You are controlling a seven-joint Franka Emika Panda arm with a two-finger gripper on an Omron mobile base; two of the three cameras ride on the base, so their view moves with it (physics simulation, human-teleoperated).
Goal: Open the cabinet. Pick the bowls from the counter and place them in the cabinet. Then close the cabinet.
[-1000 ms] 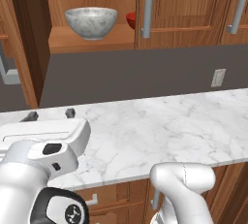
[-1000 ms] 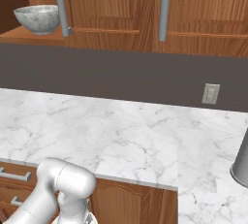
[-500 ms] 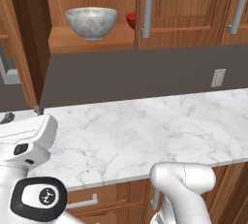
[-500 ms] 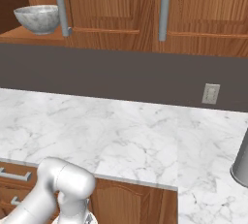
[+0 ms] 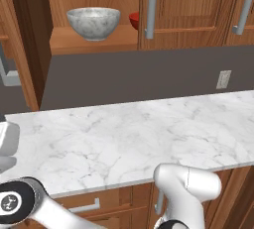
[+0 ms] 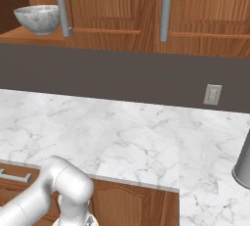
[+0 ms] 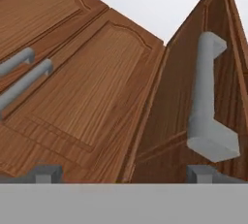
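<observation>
On the shelf [image 5: 94, 42] of the cabinet [image 5: 198, 5], up at the far left, we see both bowls. The marble bowl [image 5: 93, 22] stands upright with its mouth up, left of the shut door's edge; in the right base view it [image 6: 38, 18] sits just left of a bar handle [image 6: 61, 5]. The red bowl [image 5: 134, 20] stands to its right on the same shelf, mostly hidden behind the shut door, so we cannot tell how it sits. The handles [image 5: 152, 6] run vertically, long axis straight up and down. The left door [image 5: 17, 49] is swung open toward us, its edge showing at the left of the left base view.

The arm's white elbow [image 5: 188, 183] bends low in front of the counter [image 5: 149, 134], and another link [image 5: 20, 205] lies at the lower left of that view. In the hand view we look closely at panelled wood; the gripper [image 7: 123, 173] has its fingertips [image 7: 46, 173] spread wide, nothing between them. A grey handle [image 7: 208, 97] on the open door [image 7: 193, 121] sits just above the right tip, apart from it.

The counter runs left to right, white marble with grey veins. Behind it is a dark backsplash [image 6: 122, 76] with a wall outlet [image 6: 212, 94]. A grey vessel [image 6: 243, 164] stands at the right edge.
</observation>
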